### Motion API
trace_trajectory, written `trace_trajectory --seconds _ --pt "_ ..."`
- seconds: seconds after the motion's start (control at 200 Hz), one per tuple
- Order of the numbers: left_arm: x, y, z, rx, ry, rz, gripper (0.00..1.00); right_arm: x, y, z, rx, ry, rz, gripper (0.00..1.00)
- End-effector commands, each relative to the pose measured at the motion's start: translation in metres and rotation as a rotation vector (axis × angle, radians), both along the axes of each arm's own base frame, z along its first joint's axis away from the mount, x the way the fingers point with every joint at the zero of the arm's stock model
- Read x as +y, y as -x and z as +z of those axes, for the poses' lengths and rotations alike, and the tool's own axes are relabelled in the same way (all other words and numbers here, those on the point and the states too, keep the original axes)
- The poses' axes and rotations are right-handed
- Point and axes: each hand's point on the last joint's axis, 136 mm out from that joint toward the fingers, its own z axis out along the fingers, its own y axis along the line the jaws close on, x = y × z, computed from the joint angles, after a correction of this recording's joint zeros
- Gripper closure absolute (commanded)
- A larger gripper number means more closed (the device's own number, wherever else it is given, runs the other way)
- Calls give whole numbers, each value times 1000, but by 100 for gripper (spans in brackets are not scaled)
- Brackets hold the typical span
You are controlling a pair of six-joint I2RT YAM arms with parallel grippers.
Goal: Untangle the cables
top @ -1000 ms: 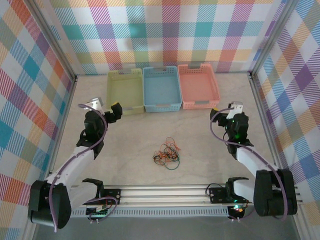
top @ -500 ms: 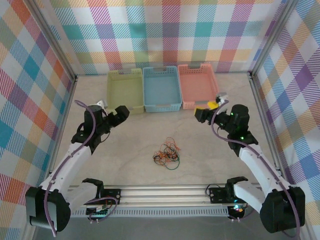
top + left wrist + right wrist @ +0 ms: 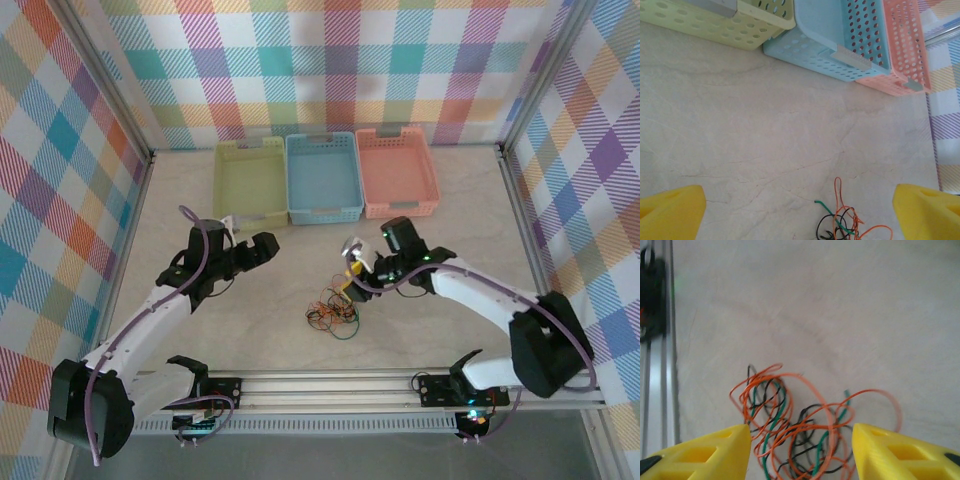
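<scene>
Fingers (image 3: 710,452) of the right arm stand partly apart with a clear gap between the yellow tips. They are poised directly over the cables (image 3: 800,430), and orange, green and black loops lie in that gap; nothing is clamped, and I cannot tell whether a tip touches a wire. In the top view these fingers (image 3: 346,283) sit at the far edge of the cables (image 3: 335,310), a small curly tangle lying on the bench (image 3: 450,240). Left-arm fingers (image 3: 670,212) are spread wide and hold nothing; they hang to the left of the tangle, well apart from it, with the wires (image 3: 842,225) low between their tips in the left wrist view. Beyond the tangle stand a green basket (image 3: 250,185), a blue basket (image 3: 323,178) and a pink basket (image 3: 397,172), side by side.
</scene>
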Motion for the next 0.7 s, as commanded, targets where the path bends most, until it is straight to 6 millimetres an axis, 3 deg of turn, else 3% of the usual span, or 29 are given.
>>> trace_trajectory --seconds 0.0,0.275,0.38,0.53,0.695 --pt "0 4 0 -20 -25 -14 4 2 7 -5 -14 55 89 43" --pt "-3 6 -1 -18 -31 -28 4 8 -2 -17 -46 96 77 46" --pt "-5 7 -1 -18 -34 -37 4 12 -6 -18 -81 93 73 55" --pt "-8 8 -2 -15 -34 -48 4 15 -9 -18 -94 76 75 80" --pt "-10 8 -4 -9 -37 -56 4 17 -7 -15 -110 57 77 87"
